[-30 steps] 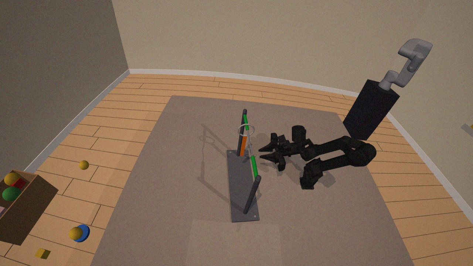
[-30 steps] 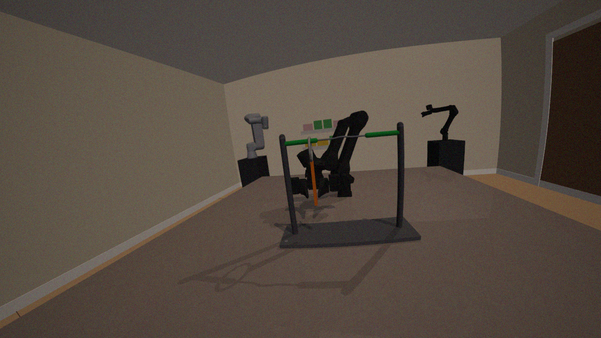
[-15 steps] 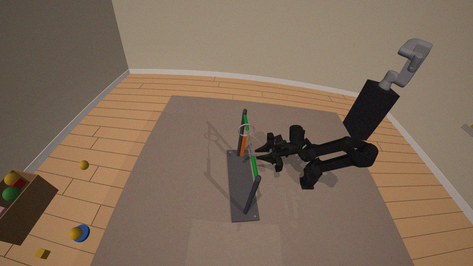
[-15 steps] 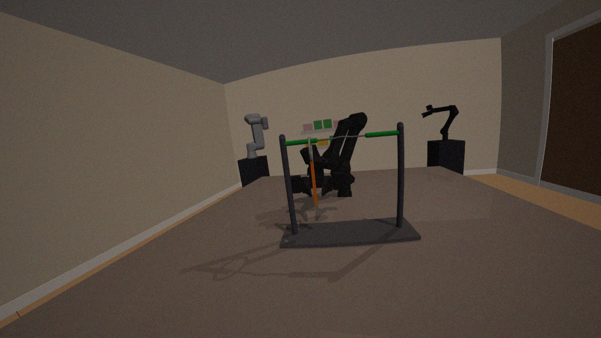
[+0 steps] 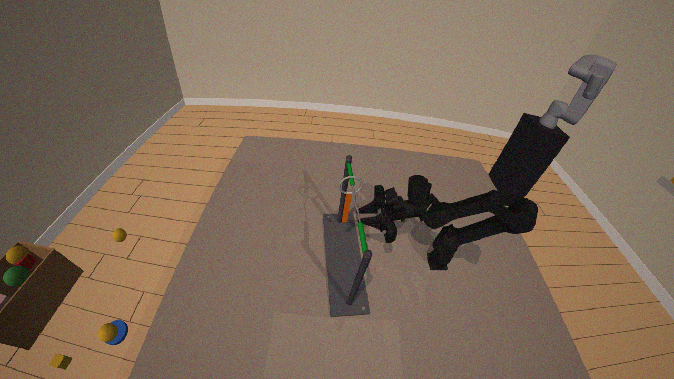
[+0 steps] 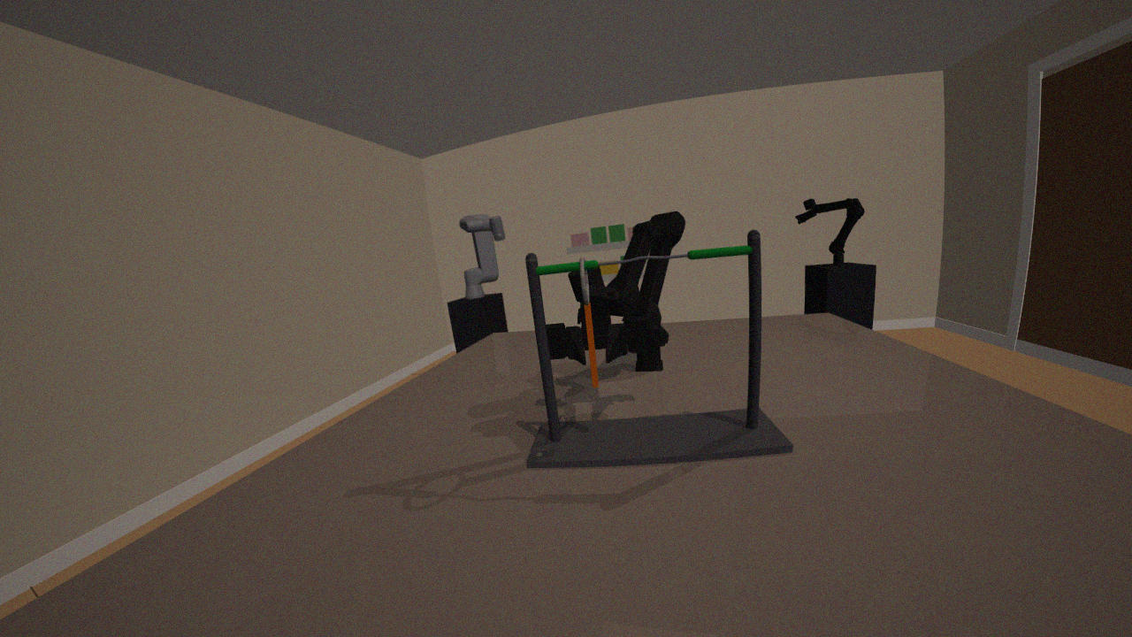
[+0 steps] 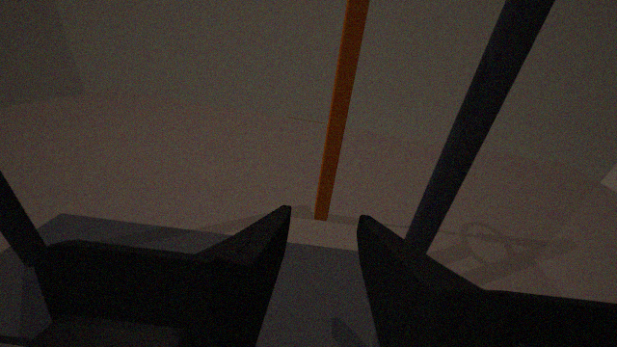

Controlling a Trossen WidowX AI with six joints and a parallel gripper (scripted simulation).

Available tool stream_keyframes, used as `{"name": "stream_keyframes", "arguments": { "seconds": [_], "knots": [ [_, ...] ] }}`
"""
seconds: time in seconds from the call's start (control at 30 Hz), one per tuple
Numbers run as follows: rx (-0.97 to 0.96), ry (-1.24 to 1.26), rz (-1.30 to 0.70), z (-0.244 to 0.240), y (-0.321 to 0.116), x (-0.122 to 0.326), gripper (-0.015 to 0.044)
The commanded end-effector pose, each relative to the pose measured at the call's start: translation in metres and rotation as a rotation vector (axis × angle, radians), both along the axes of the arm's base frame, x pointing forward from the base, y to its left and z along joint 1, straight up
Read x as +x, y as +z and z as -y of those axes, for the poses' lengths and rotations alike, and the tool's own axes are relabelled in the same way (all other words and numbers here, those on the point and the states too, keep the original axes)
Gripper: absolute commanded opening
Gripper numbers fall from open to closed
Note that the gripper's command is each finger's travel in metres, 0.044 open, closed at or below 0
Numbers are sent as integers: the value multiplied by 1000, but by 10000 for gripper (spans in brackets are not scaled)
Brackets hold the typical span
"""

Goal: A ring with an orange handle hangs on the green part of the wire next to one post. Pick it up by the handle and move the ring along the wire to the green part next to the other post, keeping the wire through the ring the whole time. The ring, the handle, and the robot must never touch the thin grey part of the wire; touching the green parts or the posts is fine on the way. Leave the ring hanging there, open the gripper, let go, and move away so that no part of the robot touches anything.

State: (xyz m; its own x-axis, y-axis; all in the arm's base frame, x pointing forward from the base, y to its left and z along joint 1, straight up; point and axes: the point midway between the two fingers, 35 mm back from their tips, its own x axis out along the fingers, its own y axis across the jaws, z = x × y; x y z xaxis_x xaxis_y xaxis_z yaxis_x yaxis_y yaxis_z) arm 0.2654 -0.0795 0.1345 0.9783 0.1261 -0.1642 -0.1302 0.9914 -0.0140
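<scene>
The ring [image 5: 350,185] hangs on the green bit by the far post [image 5: 344,188], and the gripper [image 7: 324,223] sits low with jaws parted and empty, so it should slide straight onto the orange handle [image 7: 339,111], then squeeze well below the wire.
</scene>
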Motion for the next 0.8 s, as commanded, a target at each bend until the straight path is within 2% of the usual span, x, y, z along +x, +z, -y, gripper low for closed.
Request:
{"name": "stream_keyframes", "arguments": {
  "seconds": [0.0, 0.77],
  "knots": [
    [1, -5, 0, 1, 1, 6, 160],
    [1, -5, 2, -1, -2, 39, 160]
  ]
}}
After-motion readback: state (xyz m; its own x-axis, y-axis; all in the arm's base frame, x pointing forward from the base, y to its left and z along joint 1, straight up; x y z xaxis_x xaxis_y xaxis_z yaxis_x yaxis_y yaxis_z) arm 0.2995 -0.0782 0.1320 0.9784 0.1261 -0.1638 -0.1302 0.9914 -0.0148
